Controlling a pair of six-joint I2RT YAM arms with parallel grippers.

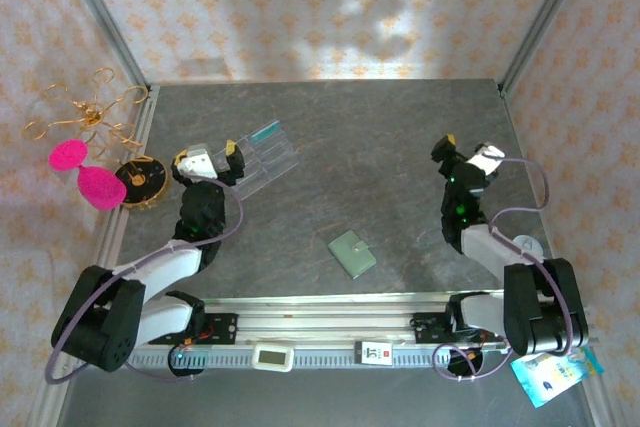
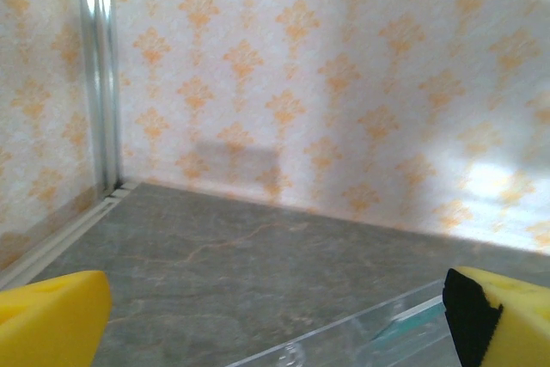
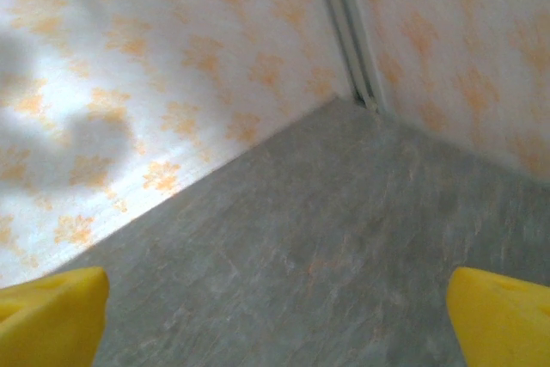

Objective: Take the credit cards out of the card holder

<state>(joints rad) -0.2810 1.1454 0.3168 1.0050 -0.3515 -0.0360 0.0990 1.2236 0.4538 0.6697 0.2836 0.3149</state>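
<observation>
Left hand, right hand: agape, empty.

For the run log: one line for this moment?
stage: not started | holder: shut, flat, untouched | left gripper: open, by tray | right gripper: open, empty

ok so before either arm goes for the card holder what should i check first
1. card holder lying free on the table, nothing on it: ok
2. card holder opened: not ok, it lies closed
3. left tool open and empty: ok
4. right tool open and empty: ok
5. a tool over the card holder: not ok, both are well away from it, the left one by the clear tray
6. how many cards are inside: cannot tell
</observation>
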